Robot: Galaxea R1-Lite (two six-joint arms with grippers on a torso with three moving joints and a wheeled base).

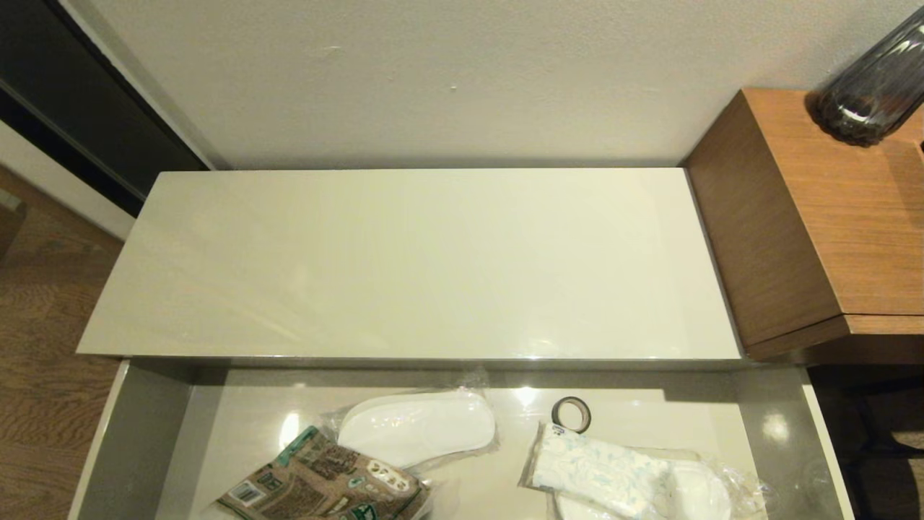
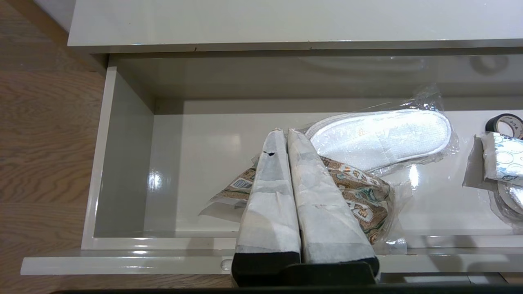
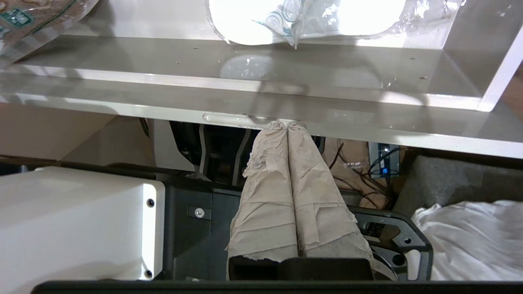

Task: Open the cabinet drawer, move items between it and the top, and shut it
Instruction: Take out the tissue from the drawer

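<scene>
Drawer is already pulled out. Right gripper, pinched shut and empty, sits at the front lip, with the white pack just beyond its tips. Left gripper, also shut, hangs over the brown-green packet, so each arm has its own item.

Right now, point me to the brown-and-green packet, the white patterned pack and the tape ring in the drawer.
brown-and-green packet [image 1: 317, 484]: head view, middle of its printed face.
white patterned pack [image 1: 595, 469]: head view, centre of its blue-patterned top.
tape ring [image 1: 571, 413]: head view, on the dark band of the ring.
</scene>
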